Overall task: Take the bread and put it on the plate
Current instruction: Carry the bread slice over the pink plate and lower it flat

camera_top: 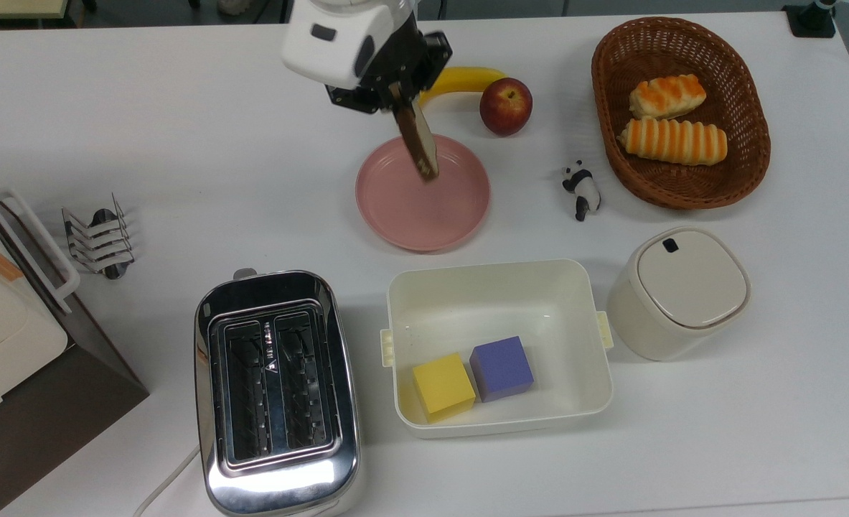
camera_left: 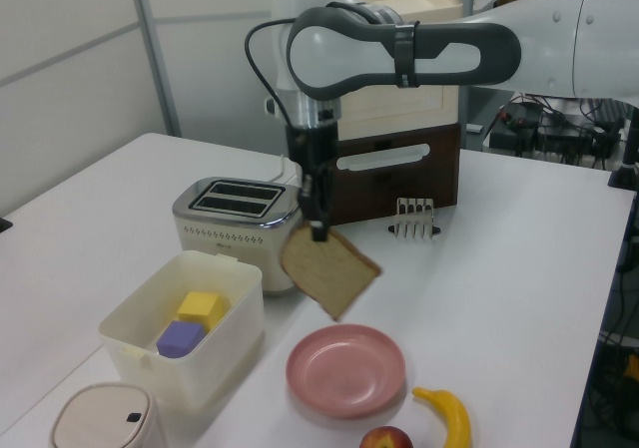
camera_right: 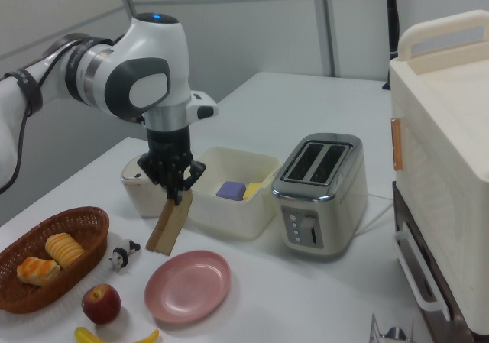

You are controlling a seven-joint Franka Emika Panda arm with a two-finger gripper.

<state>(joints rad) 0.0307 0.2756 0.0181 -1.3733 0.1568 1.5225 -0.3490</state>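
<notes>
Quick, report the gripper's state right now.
Gripper: shut on the bread, which hangs by its top edge above the plate, not yet touching it.

Kitchen items counted on a white worktop.
One slice of bread (camera_top: 417, 140), one plate (camera_top: 424, 208), one toaster (camera_top: 277, 391), one toast rack (camera_top: 100, 235), one tub (camera_top: 499, 294) holding two cubes (camera_top: 473, 377), one lidded bin (camera_top: 679, 291), one basket (camera_top: 751, 108) with two striped rolls (camera_top: 672, 118), one banana (camera_top: 467, 77), one apple (camera_top: 505, 105), one panda figurine (camera_top: 581, 190).
</notes>
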